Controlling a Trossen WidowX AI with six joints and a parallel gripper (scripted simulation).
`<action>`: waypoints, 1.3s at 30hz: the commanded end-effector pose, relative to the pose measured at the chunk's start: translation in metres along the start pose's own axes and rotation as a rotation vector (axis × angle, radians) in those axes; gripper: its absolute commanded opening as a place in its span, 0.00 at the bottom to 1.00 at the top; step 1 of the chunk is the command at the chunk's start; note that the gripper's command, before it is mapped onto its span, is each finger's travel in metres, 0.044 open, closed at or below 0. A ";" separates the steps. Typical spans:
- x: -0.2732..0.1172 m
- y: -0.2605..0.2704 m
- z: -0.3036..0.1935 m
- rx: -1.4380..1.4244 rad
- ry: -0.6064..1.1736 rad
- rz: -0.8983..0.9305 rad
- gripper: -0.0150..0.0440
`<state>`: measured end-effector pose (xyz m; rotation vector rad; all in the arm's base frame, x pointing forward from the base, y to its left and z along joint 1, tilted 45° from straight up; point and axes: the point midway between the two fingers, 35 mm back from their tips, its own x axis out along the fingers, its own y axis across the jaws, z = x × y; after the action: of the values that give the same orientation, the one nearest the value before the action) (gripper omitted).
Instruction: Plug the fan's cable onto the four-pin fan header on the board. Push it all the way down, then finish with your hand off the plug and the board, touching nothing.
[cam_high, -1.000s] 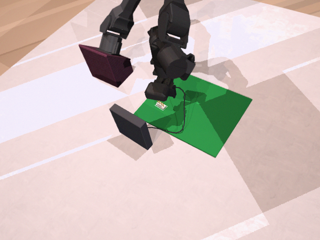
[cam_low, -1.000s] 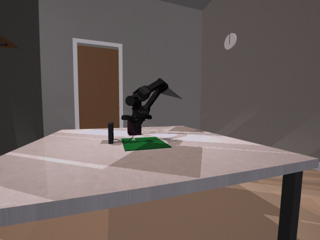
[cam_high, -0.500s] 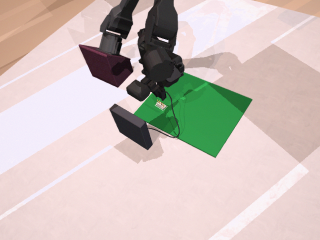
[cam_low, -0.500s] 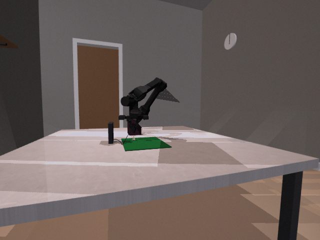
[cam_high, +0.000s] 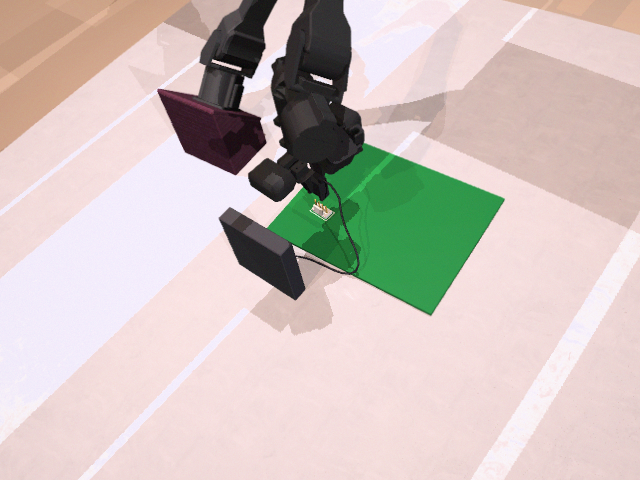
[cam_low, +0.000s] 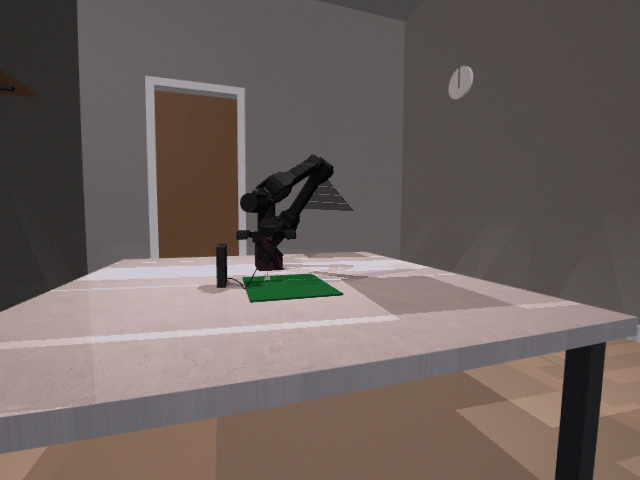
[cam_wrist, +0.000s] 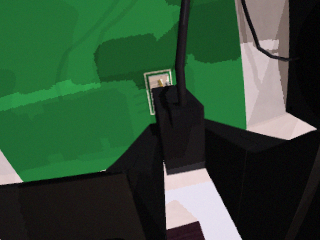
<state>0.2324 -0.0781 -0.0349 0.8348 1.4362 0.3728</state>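
Note:
My gripper (cam_high: 319, 193) (cam_wrist: 174, 127) is shut on the black plug of the fan's cable. In the wrist view the plug (cam_wrist: 181, 142) sits upright between the fingers, with the cable (cam_wrist: 183, 55) (cam_high: 355, 248) leaving its top. The white header (cam_high: 325, 214) (cam_low: 267, 279) (cam_wrist: 160, 78) with its gold pins stands near one edge of the green board (cam_high: 439, 232) (cam_low: 297, 290) (cam_wrist: 60, 135). In the top view the pins stand bare, with the fingers above them and shut on the plug. In the wrist view the plug covers much of the header. In the exterior view the fingertips are hard to make out.
The dark upright fan block (cam_high: 263, 253) (cam_low: 221, 266) stands beside the board. The cable loops from it over the board's near edge up to the plug. The maroon block (cam_high: 206, 134) (cam_low: 268, 258) under the arm's base stands behind the fan, beyond the header.

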 end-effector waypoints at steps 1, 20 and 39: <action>-0.001 0.000 -0.002 -0.007 0.000 -0.005 0.25; 0.021 0.001 -0.002 -0.012 0.000 -0.004 0.25; 0.021 0.001 0.001 -0.005 0.000 -0.003 0.25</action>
<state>0.2348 -0.0624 -0.0495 0.8258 1.4417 0.3745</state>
